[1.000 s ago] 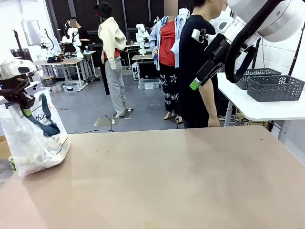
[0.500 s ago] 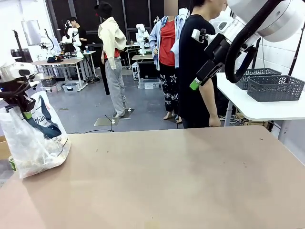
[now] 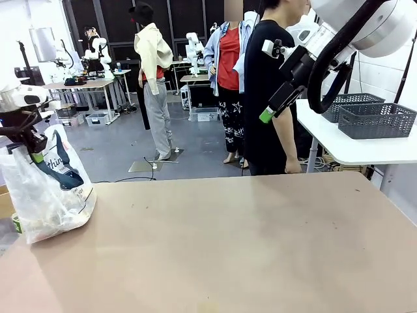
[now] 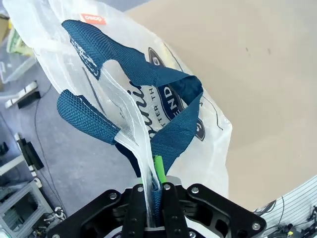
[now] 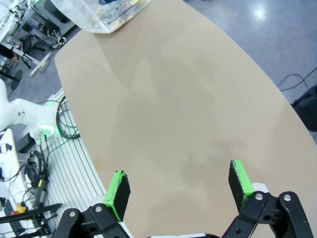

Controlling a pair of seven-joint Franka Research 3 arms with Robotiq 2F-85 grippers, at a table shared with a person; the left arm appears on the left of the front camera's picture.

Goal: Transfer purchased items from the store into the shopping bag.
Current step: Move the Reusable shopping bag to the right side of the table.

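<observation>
The shopping bag, whitish plastic with navy straps, stands at the table's far left edge. My left gripper is shut on its upper rim. In the left wrist view, the left gripper pinches the plastic edge and one navy strap of the shopping bag. Purchased items show dimly through the bag's bottom and in the right wrist view as packets inside the bag. My right gripper hangs high above the table, open and empty; seen from the wrist, the right gripper has its fingers wide apart.
The brown table is bare apart from the bag. A person in black stands at the far side. Two grey lattice baskets sit on a white side table at the right.
The bag's free navy strap has sagged a little lower beside the left gripper. The right arm has not moved.
</observation>
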